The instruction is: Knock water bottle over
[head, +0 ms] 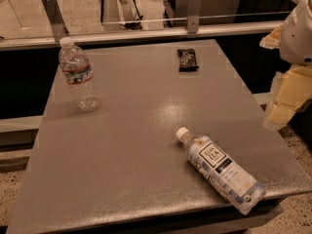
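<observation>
One water bottle, upright, in the far left part of the grey table. Clear ribbed plastic, white cap on top, narrow label banded red, white and blue-green round the upper body. Base flat on the tabletop. Nothing touches it. It stands near the left edge, a little in from the rear edge.

Dark snack bar lies flat near the rear edge, right of centre, well apart from the water bottle.

Larger bottle lies on its side near the front right corner. Its white cap points toward the middle of the table and its base sits at the front edge. White-and-blue label with a black square logo faces up.

Gripper at the right edge of the view, pale yellowish, off the table's right side, hanging below the white rounded arm. Almost the whole table width lies between it and the water bottle. It is nearer the larger bottle, touching neither. Its fingers are spread.

Metal rail with upright brackets runs behind the table.
</observation>
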Motion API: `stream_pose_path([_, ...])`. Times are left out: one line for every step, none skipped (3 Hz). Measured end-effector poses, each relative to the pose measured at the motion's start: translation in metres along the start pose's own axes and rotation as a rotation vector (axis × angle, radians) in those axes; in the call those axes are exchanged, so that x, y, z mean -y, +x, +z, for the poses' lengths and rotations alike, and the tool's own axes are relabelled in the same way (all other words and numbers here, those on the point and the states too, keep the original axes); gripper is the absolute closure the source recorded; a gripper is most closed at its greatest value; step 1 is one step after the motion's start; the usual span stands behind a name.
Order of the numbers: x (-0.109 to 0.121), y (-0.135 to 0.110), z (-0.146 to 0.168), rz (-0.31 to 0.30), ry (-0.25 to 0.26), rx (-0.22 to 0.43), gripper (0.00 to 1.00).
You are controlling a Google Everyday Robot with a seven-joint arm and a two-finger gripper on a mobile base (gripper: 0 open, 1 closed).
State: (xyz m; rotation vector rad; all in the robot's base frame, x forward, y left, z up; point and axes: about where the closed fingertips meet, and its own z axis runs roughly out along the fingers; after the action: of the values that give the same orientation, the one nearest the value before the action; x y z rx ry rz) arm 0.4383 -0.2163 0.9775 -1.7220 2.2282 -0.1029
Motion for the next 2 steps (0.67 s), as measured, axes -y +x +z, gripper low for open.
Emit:
stream_pose_path([0.001,-0.001,-0.001,-0.002,0.004,0.003,0.00])
stream_pose_path([0.008,-0.027,0.011,-0.025,-0.033,0.105,0.00])
